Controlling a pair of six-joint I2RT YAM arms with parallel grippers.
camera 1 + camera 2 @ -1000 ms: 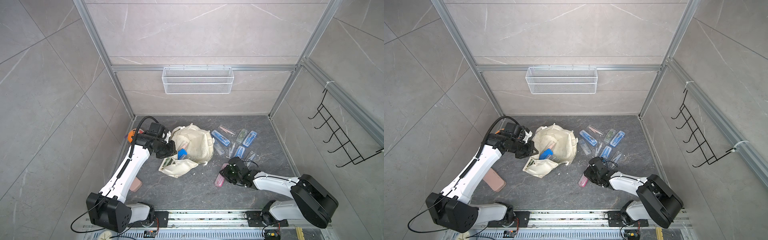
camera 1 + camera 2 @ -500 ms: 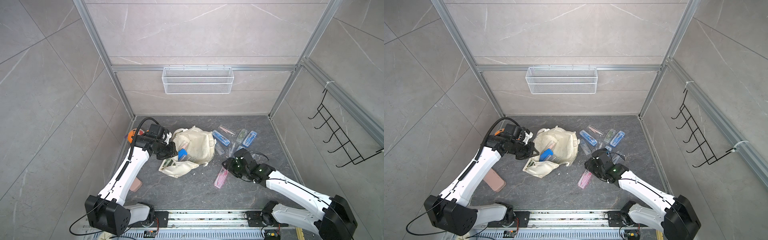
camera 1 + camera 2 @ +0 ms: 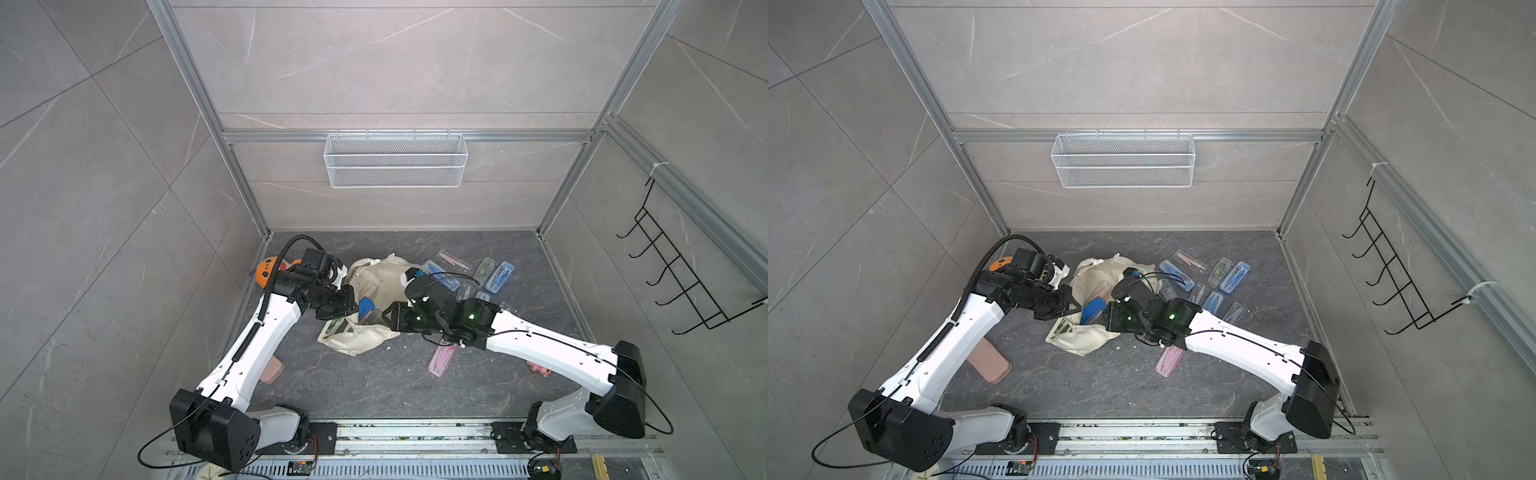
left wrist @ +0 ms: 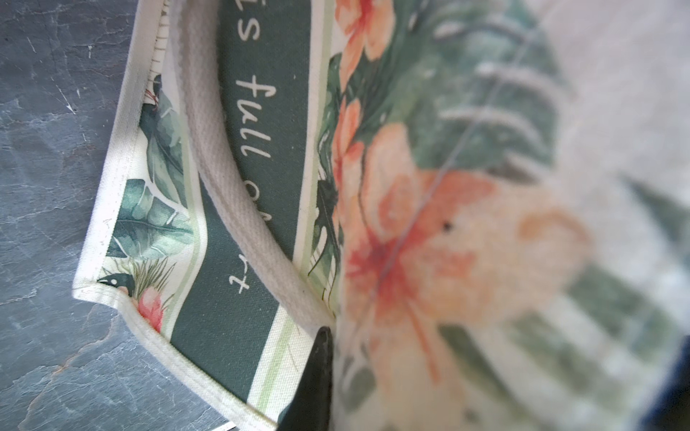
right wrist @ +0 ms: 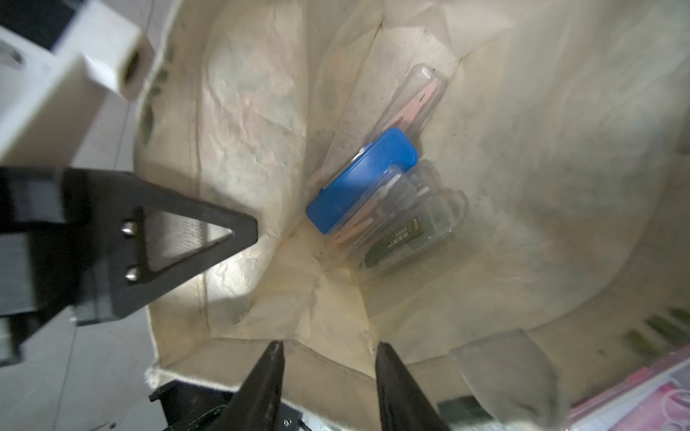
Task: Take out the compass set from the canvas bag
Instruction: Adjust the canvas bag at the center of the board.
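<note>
One bag [image 3: 1090,338] lies mid-frame in both top views, and the right wrist view shows four cases in it: one blue case [image 5: 360,179] and three clear cases [image 5: 418,100]. On the table [image 3: 1100,386] right of the bag, a top view shows three more blue cases [image 3: 1235,276], one green case [image 3: 1220,271], one pink case [image 3: 1169,361] lower down, and further clear cases [image 3: 1233,311], too crowded to count. There are also two arms [image 3: 946,345], one wire basket [image 3: 1123,160] at upper middle, one hook rack [image 3: 1391,282] at right, one tan slab [image 3: 990,361] at lower left and one orange thing [image 3: 998,264] at left.
</note>
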